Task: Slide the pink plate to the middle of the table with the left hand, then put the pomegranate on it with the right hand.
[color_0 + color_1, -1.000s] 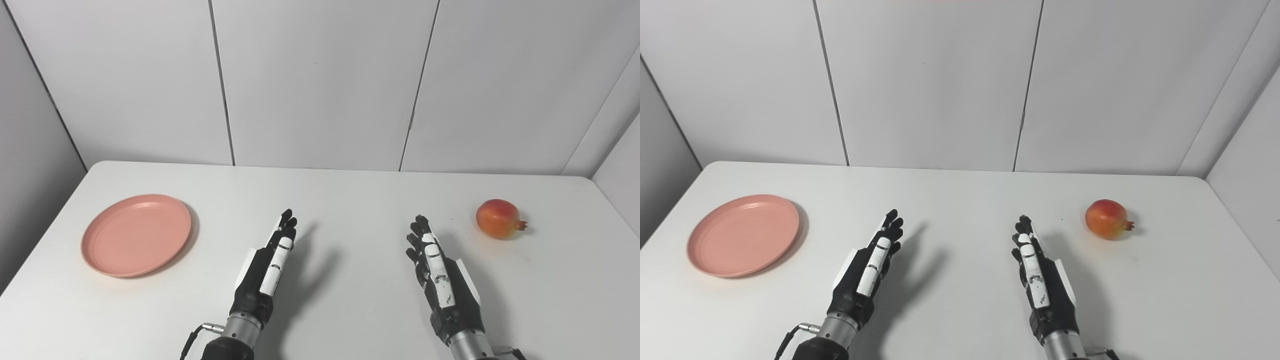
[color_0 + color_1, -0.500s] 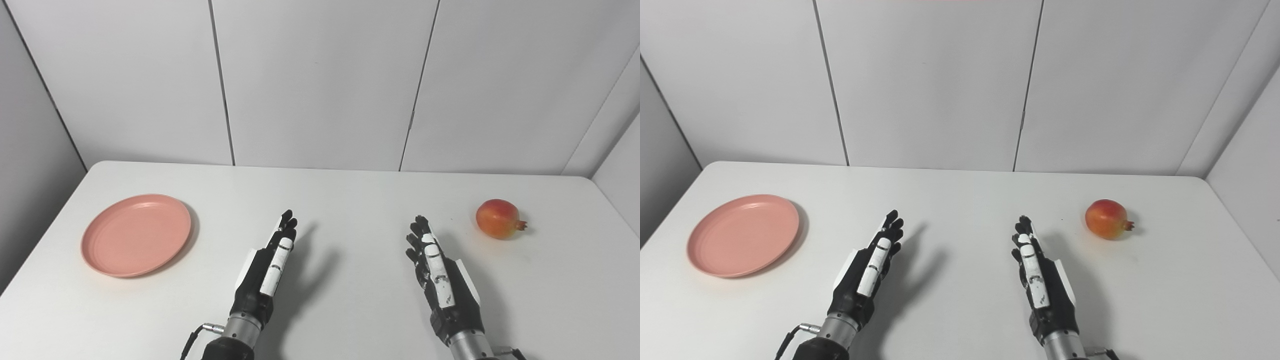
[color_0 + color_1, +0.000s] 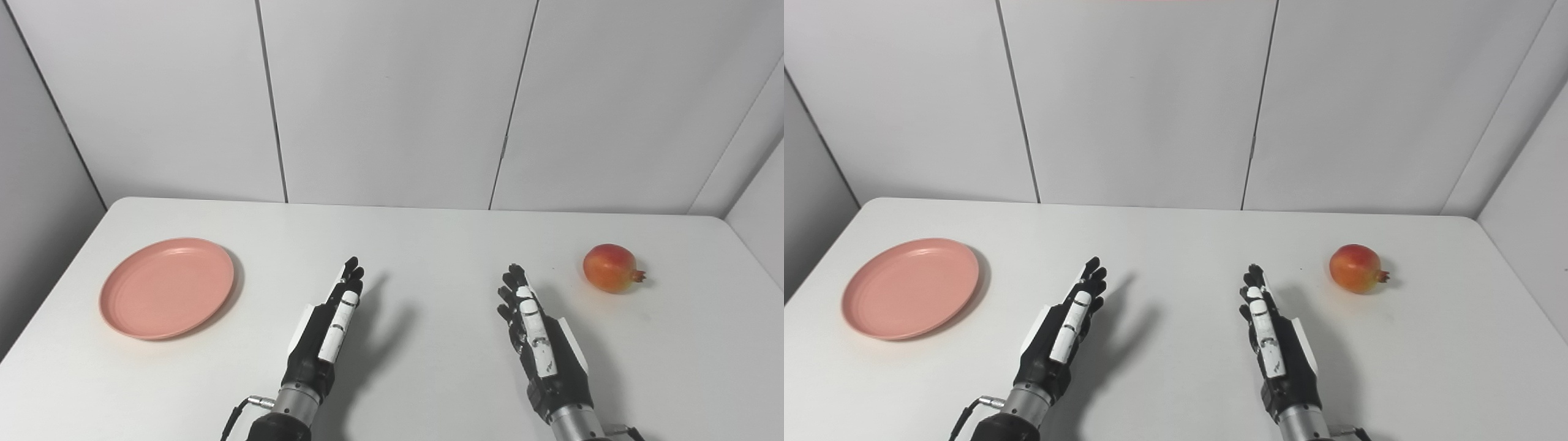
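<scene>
Two hands over a white table [image 3: 429, 245], both held edge-up near its front, fingers stretched forward and holding nothing. Left hand [image 3: 324, 331] open, fingers straight and close together, tips pointing away and a little rightward. Right hand [image 3: 542, 337] open too, fingers slightly spread, tips pointing away and a little leftward. Pink plate [image 3: 166, 288] flat on the table well off to the left of the left hand, about level with its fingertips, apart from it and bare. Pomegranate [image 3: 609, 267] on the table to the right of the right hand, just beyond its fingertips, apart from it, crown end pointing right. Grey wall panels [image 3: 392, 104] beyond both hands.
</scene>
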